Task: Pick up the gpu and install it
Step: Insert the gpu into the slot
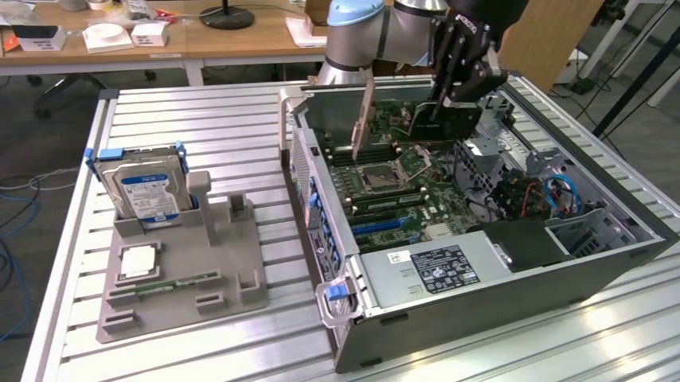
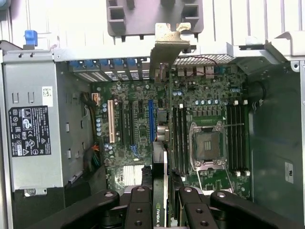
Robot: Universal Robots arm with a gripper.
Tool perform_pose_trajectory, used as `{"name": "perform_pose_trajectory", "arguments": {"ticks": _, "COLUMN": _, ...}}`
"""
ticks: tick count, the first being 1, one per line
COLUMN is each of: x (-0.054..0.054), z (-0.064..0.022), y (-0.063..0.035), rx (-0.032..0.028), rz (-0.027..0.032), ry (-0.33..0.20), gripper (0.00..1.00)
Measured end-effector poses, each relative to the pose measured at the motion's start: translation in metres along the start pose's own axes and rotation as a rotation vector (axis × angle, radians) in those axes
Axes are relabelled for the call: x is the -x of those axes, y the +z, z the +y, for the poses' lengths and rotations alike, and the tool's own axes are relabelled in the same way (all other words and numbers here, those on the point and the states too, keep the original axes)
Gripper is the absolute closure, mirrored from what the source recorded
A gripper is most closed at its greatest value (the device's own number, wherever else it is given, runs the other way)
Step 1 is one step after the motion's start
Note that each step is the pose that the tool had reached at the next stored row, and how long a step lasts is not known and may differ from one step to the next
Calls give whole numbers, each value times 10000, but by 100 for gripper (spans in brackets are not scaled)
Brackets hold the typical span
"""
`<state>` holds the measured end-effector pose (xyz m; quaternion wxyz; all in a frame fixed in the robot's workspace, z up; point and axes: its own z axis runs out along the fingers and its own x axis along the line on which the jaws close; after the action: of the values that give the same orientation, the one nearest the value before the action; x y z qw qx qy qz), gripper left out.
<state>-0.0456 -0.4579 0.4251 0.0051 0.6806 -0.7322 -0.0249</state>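
Observation:
My gripper [image 1: 455, 99] hangs over the open computer case [image 1: 318, 191], shut on the gpu [image 1: 434, 123]. The gpu is a thin dark card held on edge above the motherboard [image 1: 409, 211], its silvery end bracket [image 1: 365, 115] pointing toward the case's rear wall. In the wrist view the gpu [image 2: 165, 191] shows edge-on between my gripper's [image 2: 165, 210] black fingers [image 2: 141, 207]. Its bracket [image 2: 168, 45] stands over the row of rear slot covers. The card lines up near the blue expansion slot [image 2: 151, 119]; it hangs above the board, apart from it.
A grey fixture [image 1: 228, 267] on the exterior view's left holds a hard drive [image 1: 149, 191] with a blue-white label and a green memory stick [image 1: 165, 284]. Inside the case sit the power supply [image 1: 441, 267], the CPU socket [image 1: 380, 177] and loose cables [image 1: 552, 199].

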Motion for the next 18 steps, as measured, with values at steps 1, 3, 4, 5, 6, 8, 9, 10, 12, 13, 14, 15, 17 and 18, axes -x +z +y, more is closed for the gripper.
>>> {"name": "perform_pose_trajectory", "arguments": {"ticks": 1, "x": 0, "z": 0, "y": 0, "rx": 1, "rz": 3, "ry": -58, "gripper": 74}}
{"name": "perform_pose_trajectory", "arguments": {"ticks": 3, "x": 0, "z": 0, "y": 0, "rx": 4, "rz": 7, "ry": -179, "gripper": 74}}
{"name": "perform_pose_trajectory", "arguments": {"ticks": 4, "x": 0, "z": 0, "y": 0, "rx": 6, "rz": 10, "ry": -242, "gripper": 74}}
{"name": "perform_pose_trajectory", "arguments": {"ticks": 5, "x": 0, "z": 0, "y": 0, "rx": 8, "rz": 13, "ry": -305, "gripper": 74}}
{"name": "perform_pose_trajectory", "arguments": {"ticks": 6, "x": 0, "z": 0, "y": 0, "rx": 9, "rz": 16, "ry": -369, "gripper": 74}}
{"name": "perform_pose_trajectory", "arguments": {"ticks": 8, "x": 0, "z": 0, "y": 0, "rx": 11, "rz": 19, "ry": -437, "gripper": 74}}
{"name": "perform_pose_trajectory", "arguments": {"ticks": 9, "x": 0, "z": 0, "y": 0, "rx": 11, "rz": 19, "ry": -437, "gripper": 74}}
{"name": "perform_pose_trajectory", "arguments": {"ticks": 10, "x": 0, "z": 0, "y": 0, "rx": 11, "rz": 19, "ry": -438, "gripper": 74}}
{"name": "perform_pose_trajectory", "arguments": {"ticks": 12, "x": 0, "z": 0, "y": 0, "rx": 11, "rz": 19, "ry": -438, "gripper": 74}}
{"name": "perform_pose_trajectory", "arguments": {"ticks": 13, "x": 0, "z": 0, "y": 1, "rx": 11, "rz": 18, "ry": -438, "gripper": 74}}
{"name": "perform_pose_trajectory", "arguments": {"ticks": 14, "x": 0, "z": 0, "y": 3, "rx": 11, "rz": 17, "ry": -438, "gripper": 74}}
{"name": "perform_pose_trajectory", "arguments": {"ticks": 15, "x": 1, "z": -1, "y": 7, "rx": 11, "rz": 16, "ry": -438, "gripper": 74}}
{"name": "perform_pose_trajectory", "arguments": {"ticks": 17, "x": 2, "z": -1, "y": 14, "rx": 11, "rz": 18, "ry": -438, "gripper": 74}}
{"name": "perform_pose_trajectory", "arguments": {"ticks": 18, "x": 3, "z": -2, "y": 20, "rx": 11, "rz": 15, "ry": -439, "gripper": 74}}
